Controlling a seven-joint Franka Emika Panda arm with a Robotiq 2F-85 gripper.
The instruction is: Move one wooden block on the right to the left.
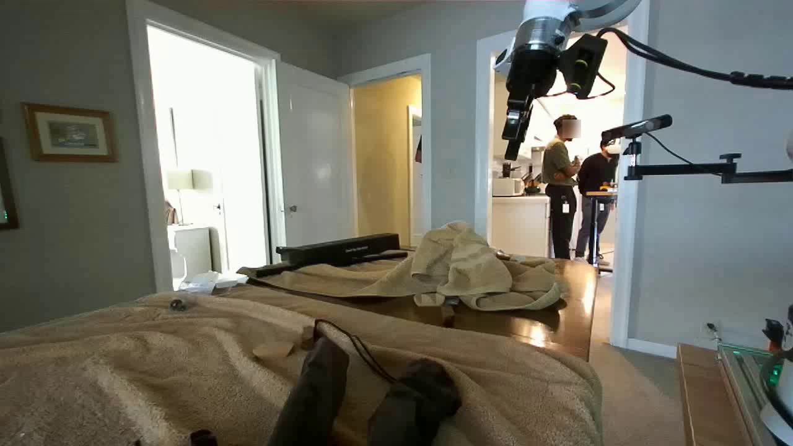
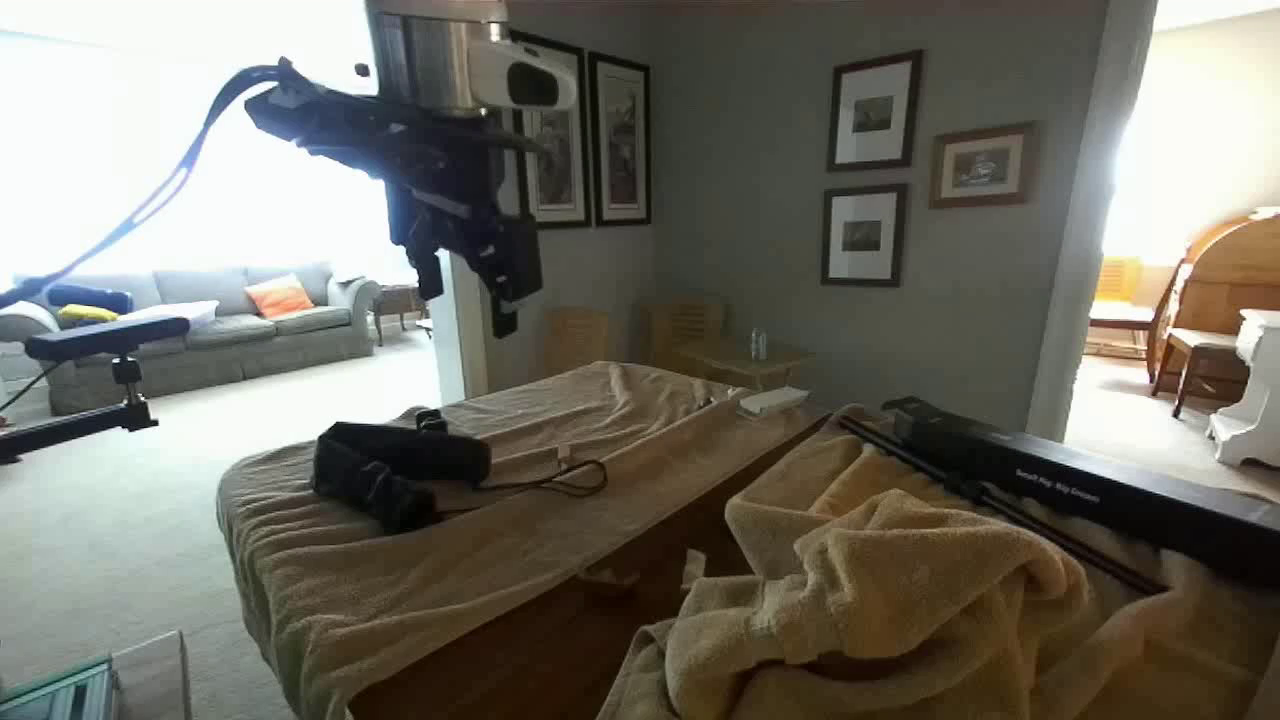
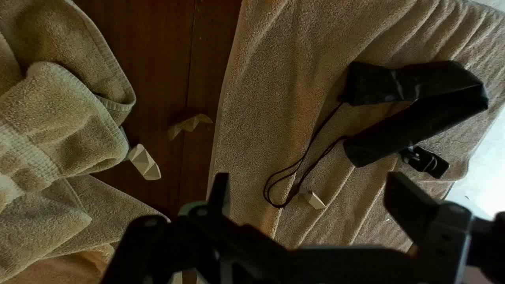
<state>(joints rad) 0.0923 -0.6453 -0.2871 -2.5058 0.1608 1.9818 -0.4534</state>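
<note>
In the wrist view a pale faceted wooden block (image 3: 146,162) lies on the dark wood strip against the crumpled towel. A zigzag wooden block (image 3: 190,125) lies on the wood beside it. A third small block (image 3: 315,200) lies on the spread towel near a black cord loop. In an exterior view the blocks show small: one by the crumpled towel (image 2: 693,570), one on the wood (image 2: 608,578), one on the spread towel (image 2: 563,457). My gripper (image 3: 307,186) is open and empty, high above the table. It also shows in both exterior views (image 1: 515,139) (image 2: 468,300).
A black pouch (image 3: 418,106) with a cord lies on the spread towel (image 3: 272,98). A crumpled towel (image 2: 900,580) covers part of the wooden table. A long black box (image 2: 1080,485) and a thin black rod lie behind it. A camera on an arm (image 1: 638,127) stands beside the table.
</note>
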